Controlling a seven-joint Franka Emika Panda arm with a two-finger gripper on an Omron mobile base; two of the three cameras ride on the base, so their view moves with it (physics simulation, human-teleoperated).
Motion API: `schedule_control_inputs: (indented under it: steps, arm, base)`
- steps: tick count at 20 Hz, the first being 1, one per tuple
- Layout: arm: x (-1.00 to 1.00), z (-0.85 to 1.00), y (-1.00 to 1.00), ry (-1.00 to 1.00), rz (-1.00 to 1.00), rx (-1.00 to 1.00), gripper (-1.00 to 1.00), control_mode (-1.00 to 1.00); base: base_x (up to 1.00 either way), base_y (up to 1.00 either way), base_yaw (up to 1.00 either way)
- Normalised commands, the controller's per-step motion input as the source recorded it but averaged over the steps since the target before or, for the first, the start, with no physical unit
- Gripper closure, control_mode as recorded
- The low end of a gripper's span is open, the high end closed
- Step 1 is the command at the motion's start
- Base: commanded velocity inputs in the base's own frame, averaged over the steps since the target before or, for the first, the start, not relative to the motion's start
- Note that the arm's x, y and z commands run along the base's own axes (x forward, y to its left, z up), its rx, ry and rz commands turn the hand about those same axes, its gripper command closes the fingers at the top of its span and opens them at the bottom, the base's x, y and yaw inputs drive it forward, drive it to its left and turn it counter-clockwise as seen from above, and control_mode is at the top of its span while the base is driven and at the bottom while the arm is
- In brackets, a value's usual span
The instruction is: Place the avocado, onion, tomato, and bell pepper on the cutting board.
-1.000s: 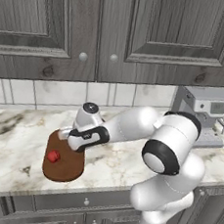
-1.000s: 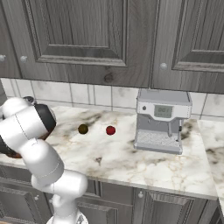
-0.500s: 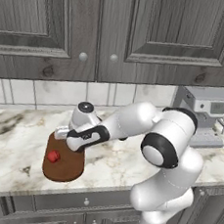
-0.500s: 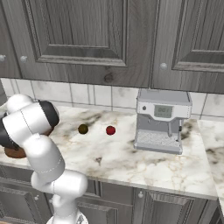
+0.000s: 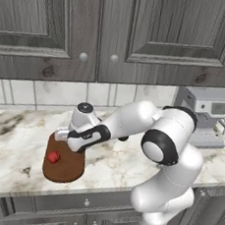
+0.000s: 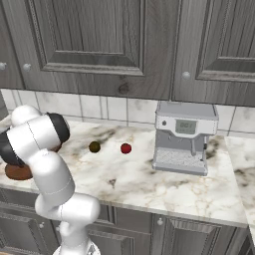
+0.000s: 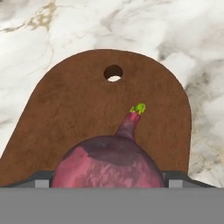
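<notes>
The bell pepper sits on the cutting board, down-left of the gripper. The gripper grasps the onion over the board; its fingertips are cut off in the hand view. The avocado and tomato lie well apart, rightward on the counter.

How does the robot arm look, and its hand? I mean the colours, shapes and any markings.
The arm is made of glossy white, rounded, tube-like segments, with dark grey to black rings at the joints. A round dark cap sits on the wrist end. The hand carries a black band with a small white mark too small to read. Its finger tips are small and dark grey. No cables show.
</notes>
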Motion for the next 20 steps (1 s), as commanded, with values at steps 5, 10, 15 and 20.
schedule_control_inputs:
  steps: [5,10,15,20]
  arm:
    - [0.0,0.01,-0.07,0.0,-0.06,0.06,-1.0,-1.0]
    - [-0.02,0.19,-0.06,-0.01,-0.05,0.06,-1.0,-1.0]
    - [-0.01,0.31,0.0,-0.07,-0.04,0.0,-1.0,-1.0]
    - [-0.18,0.48,-0.03,-0.09,-0.04,0.0,-1.0,-1.0]
  base:
    - [0.0,0.0,0.0]
    - [0.0,0.0,0.0]
    - [0.0,0.0,0.0]
    - [0.0,0.0,0.0]
